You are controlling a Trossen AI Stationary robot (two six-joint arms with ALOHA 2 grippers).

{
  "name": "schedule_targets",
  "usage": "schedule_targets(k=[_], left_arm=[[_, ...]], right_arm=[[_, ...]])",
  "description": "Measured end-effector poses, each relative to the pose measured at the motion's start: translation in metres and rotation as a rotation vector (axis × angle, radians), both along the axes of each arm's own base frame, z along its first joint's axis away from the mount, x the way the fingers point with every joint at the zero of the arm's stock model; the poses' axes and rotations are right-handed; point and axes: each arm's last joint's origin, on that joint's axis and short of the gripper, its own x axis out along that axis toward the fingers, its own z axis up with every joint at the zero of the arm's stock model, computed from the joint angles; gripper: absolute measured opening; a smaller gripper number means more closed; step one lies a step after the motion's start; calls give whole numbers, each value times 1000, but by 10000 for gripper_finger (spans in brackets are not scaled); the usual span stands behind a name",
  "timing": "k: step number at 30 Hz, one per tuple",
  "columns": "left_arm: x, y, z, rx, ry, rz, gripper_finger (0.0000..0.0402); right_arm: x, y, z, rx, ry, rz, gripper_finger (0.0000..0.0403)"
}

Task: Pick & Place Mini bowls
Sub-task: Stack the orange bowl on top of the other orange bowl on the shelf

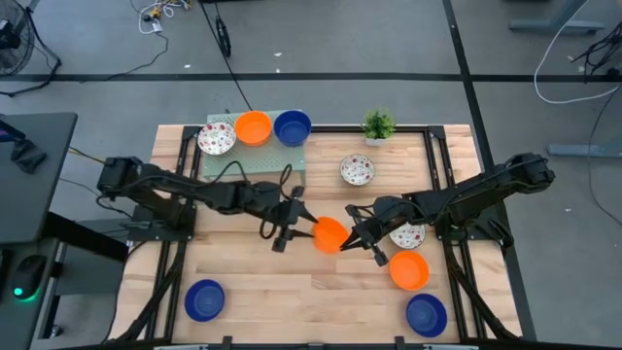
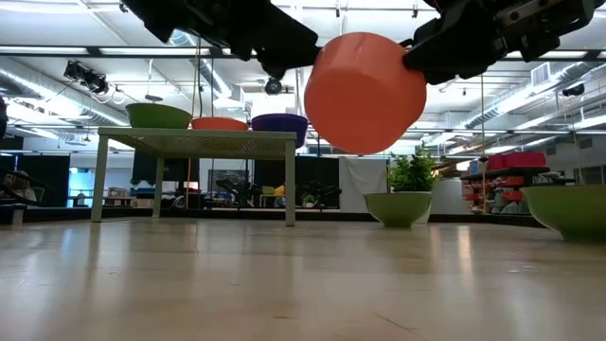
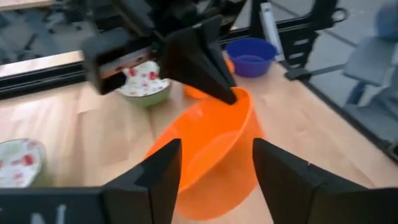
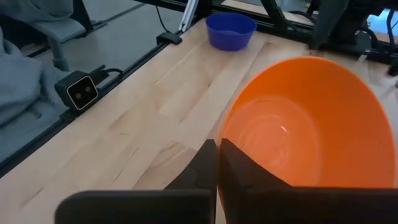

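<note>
Hanging above mid-table, the small round solid-orange bowl sits tilted, its rim pinched between our right gripper's clenched fingers. Our left gripper faces it, fingers released and spread either side of the bowl's near wall.

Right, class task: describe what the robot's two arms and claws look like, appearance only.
Both arms are black and jointed, with loose black cables along them. Left claw: two flat, wedge-shaped black fingers. Right claw: two matte black, tapered fingers. White markings visible on the left claw.
</note>
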Motion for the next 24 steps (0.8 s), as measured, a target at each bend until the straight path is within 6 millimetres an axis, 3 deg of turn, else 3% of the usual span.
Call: schedule_targets(k=[7, 24], left_arm=[[5, 2, -10, -44, 26, -70, 202], [9, 1, -16, -39, 27, -114, 127]], right_arm=[[0, 0, 1, 2, -9, 0, 5], [2, 1, 5, 4, -60, 13, 5]])
